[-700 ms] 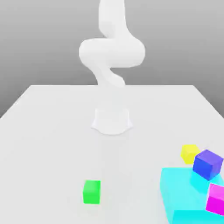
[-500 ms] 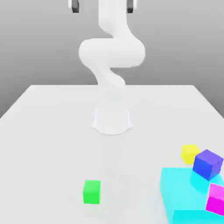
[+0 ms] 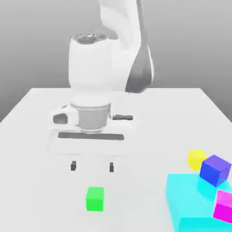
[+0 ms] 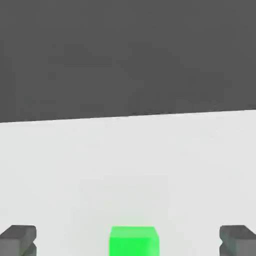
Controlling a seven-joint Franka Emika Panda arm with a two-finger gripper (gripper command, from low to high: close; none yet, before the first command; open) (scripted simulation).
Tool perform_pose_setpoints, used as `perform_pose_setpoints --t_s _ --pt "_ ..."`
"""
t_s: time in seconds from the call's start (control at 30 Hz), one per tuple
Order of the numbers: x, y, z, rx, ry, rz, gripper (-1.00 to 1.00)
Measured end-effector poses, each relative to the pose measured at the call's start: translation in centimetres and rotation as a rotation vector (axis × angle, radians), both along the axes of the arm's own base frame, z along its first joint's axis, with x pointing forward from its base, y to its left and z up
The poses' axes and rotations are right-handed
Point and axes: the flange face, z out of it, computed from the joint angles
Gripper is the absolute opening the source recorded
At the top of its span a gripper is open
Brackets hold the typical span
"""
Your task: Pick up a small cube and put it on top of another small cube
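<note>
Now gripper [image 3: 92, 166] hangs jaws wide apart, green cube [image 3: 94, 198] centred below the gap: likely light, rigid, smooth; best pinched across two opposite flat side faces.

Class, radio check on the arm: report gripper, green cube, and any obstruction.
Gripper open, above table, fingertips wide apart. Green cube on table, untouched, lined up between them. Nothing in the way.

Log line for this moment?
phase: approach | end effector: open, above green cube, empty | green cube: on table | yellow cube: beside cyan block
</note>
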Motion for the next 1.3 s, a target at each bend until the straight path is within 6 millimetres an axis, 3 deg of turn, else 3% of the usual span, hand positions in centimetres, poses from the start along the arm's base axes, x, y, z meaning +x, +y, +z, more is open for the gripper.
perform_pose_setpoints --t_s 0.07,0.23,0.27,0.5,0.7,0.77,0.9,1.0,1.1,1.17,1.23,1.27,1.3 --pt "-1.1 -0.1 -3.1 0.005 0.041 0.0 0.0" --pt "-1.5 -0.1 -8.6 0.006 0.055 0.0 0.0" --pt "-1.6 -0.1 -9.4 0.006 0.055 0.0 -1.0" --pt "-1.6 -0.1 -9.5 0.007 0.055 0.0 -1.0" --pt "-1.4 0.2 -3.9 0.007 0.055 0.005 -1.0" --pt "-0.2 3.8 -1.9 0.013 0.054 0.071 -1.0" --pt "1.0 16.0 2.4 0.018 0.053 0.292 -1.0" --pt "-0.3 24.3 5.9 0.013 0.055 0.432 -1.0" --pt "-3.4 32.1 9.3 0.0 0.056 0.569 -1.0" --pt "-3.6 33.0 8.2 -0.007 0.056 0.577 -1.0" --pt "-3.7 33.1 5.6 -0.009 0.055 0.577 -1.0" --pt "-3.7 33.1 4.6 -0.008 0.056 0.576 1.0" --pt "-3.7 33.1 4.6 -0.008 0.056 0.575 1.0"
